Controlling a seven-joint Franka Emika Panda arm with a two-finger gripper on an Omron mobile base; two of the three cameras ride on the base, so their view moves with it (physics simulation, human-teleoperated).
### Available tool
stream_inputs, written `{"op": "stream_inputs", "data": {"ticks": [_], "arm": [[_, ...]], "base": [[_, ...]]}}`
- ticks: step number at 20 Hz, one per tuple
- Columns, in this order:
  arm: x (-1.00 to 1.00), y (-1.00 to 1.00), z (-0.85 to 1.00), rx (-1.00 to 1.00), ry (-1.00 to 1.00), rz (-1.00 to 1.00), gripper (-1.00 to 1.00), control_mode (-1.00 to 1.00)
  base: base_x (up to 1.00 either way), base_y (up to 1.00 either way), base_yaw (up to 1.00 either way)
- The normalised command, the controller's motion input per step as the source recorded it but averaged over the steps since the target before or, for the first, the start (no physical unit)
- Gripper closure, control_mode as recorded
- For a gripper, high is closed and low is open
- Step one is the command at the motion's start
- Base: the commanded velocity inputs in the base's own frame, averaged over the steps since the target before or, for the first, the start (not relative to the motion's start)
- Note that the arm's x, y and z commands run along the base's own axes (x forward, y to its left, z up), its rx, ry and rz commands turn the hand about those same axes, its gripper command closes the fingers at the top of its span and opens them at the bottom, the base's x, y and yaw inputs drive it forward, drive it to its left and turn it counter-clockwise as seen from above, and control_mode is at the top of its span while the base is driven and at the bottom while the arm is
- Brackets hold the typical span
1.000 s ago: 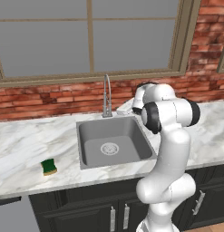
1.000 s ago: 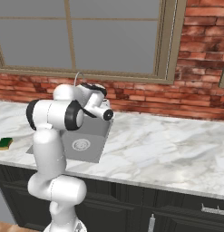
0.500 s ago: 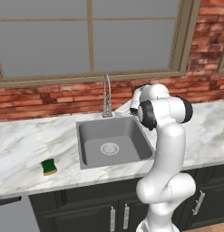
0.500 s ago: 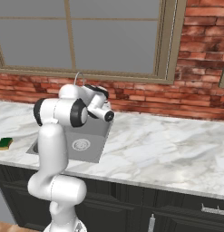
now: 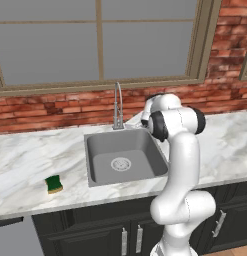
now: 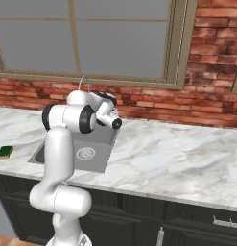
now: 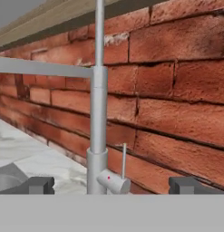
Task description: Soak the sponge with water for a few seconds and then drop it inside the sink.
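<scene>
At the back rim of the sink (image 5: 94,165), the gripper (image 7: 111,185) is seen with its fingers spread wide and nothing held between them. It is aimed squarely at the tap (image 7: 98,118), whose upright silver stem rises midway between the two dark fingertips in the hand view. A small lever handle (image 7: 123,164) stands just beside the stem base, to its right as that view shows it, thin and upright. No stream of water is seen at the spout in any view, so the tap is judged to be off.

The relation on which the coming move turns is judged to be this alignment: the lever lies close ahead of the open jaws and slightly off their centre line, with its long axis vertical.

The sponge (image 5: 54,184) lies on the marble counter (image 5: 25,165), well apart from the gripper, to the left of the basin near the front edge. It is flat, green side up, and untouched. Its long axis cannot be told with certainty at this size.

Count:
- sponge, one;
- sink, one, with one round drain (image 5: 121,163);
- tap, one, with one lever;
- arm, one, so no choice of nearer hand arises.

Soaking is judged not yet begun.
</scene>
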Motion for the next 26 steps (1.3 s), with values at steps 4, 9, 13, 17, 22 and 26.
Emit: {"op": "stream_inputs", "data": {"ticks": [4, 9, 13, 17, 22, 26], "arm": [[0.33, 0.00, -0.12, 0.00, 0.00, 0.00, -1.00, -1.00], [0.33, 0.00, -0.11, 0.00, 0.00, 0.00, -1.00, -1.00], [0.34, 0.05, -0.08, 0.00, 0.00, 0.00, -1.00, -1.00], [0.31, 0.05, -0.12, 0.00, 0.00, 0.00, -1.00, -1.00], [0.30, 0.08, -0.09, 0.00, 0.00, 0.00, -1.00, -1.00], [0.24, 0.04, -0.09, 0.00, 0.00, 0.00, -1.00, -1.00]], "base": [[0.00, 0.00, 0.00], [0.00, 0.00, 0.00], [0.00, 0.00, 0.00], [0.00, 0.00, 0.00], [0.00, 0.00, 0.00], [0.00, 0.00, 0.00]]}}
